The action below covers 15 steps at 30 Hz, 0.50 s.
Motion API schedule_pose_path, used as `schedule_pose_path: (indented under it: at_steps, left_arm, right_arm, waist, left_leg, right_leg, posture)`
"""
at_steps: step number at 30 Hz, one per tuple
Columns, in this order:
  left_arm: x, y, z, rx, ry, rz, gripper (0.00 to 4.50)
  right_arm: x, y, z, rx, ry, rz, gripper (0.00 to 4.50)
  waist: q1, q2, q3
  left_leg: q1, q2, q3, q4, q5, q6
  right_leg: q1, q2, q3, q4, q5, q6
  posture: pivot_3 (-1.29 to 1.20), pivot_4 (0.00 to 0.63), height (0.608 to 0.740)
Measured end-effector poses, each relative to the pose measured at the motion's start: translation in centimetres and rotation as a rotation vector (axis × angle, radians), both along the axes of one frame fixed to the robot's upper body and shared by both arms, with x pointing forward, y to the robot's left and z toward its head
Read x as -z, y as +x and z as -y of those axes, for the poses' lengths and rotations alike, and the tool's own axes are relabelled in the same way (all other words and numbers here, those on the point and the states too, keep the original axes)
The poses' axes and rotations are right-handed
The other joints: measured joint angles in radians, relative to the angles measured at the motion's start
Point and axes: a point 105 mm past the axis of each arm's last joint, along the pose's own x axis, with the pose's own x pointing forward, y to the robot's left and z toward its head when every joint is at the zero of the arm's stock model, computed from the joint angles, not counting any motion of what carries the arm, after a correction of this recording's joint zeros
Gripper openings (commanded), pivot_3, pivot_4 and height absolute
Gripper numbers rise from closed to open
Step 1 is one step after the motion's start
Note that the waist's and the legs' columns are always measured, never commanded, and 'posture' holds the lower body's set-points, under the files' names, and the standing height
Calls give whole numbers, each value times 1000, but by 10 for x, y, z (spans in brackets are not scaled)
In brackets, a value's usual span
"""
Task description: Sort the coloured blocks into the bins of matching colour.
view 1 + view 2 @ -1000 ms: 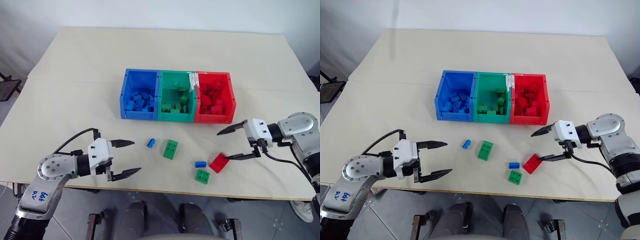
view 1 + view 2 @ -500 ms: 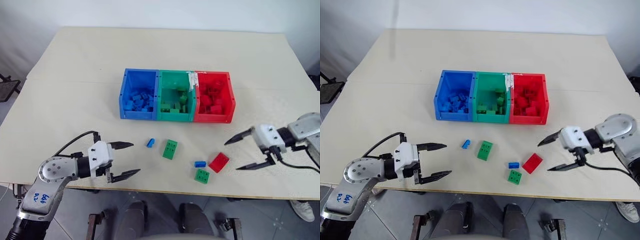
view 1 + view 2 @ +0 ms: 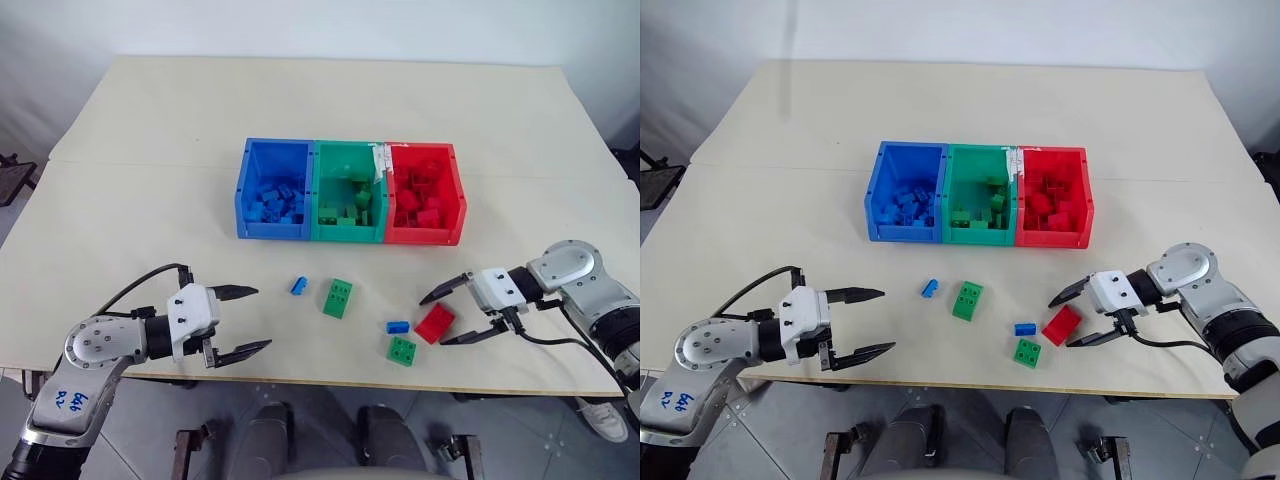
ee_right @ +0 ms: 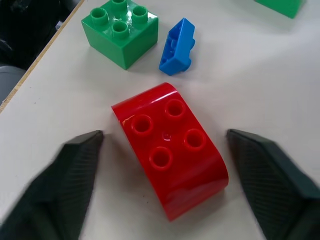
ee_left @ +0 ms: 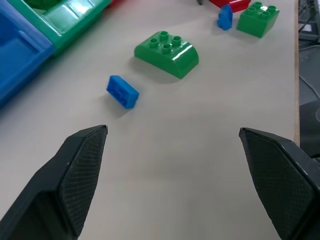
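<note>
Blocks lie loose on the near part of the table (image 3: 150,130), and we begin at the right gripper (image 3: 448,316), whose two black fingers stand apart on either side of the red block (image 3: 436,323) without touching it; in the right wrist view the red block (image 4: 170,149) lies flat between the spread fingertips (image 4: 75,170), clear of both. We note nothing held there. Just left of the red block lie a small blue block (image 3: 399,327) and, nearer the table edge, a square green block (image 3: 404,349). Further left we find a second green block (image 3: 338,297) with a rounded end, and beside it another small blue block (image 3: 299,285). The left gripper (image 3: 250,320) sits at the near left, fingers released and wide, empty, pointing toward that blue block but well apart from it. Beyond the loose pieces, toward the middle of the table, stand the joined bins: blue bin (image 3: 240,195) at left, green bin (image 3: 345,232) in the middle, red bin (image 3: 458,200) at right, each with blocks of its own colour inside.
</note>
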Motion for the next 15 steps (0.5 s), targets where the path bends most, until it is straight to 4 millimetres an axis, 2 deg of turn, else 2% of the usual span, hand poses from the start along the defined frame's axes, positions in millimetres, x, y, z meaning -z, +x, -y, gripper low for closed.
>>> schedule_pose_path:
  at_steps: [5, 12, 15]
  left_arm:
    - [-2, 0, 2, 8, -1, 8, 4500]
    - [-2, 11, 10, 29, -29, 19, 4500]
    - [0, 17, 8, 18, -38, 24, 4500]
  right_arm:
    - [0, 2, 4, 9, -6, 12, 1467]
    - [0, -2, 17, 87, 30, 0, 1466]
    - [-11, -1, 32, 193, 63, -13, 1466]
  waist:
    - [1, -1, 0]
    - [8, -1, 0]
    - [9, 0, 0]
  left_leg:
    - [1, 0, 0, 1, 0, 0]
    - [0, -1, 0, 1, 0, 0]
    - [-1, -1, 0, 1, 0, 0]
  right_leg:
    - [1, 0, 0, 0, 0, 0]
    - [1, -1, 0, 1, 1, 0]
    - [0, -1, 0, 0, 1, 0]
  posture:
    - [0, 150, 740]
    - [0, 150, 740]
    - [0, 150, 740]
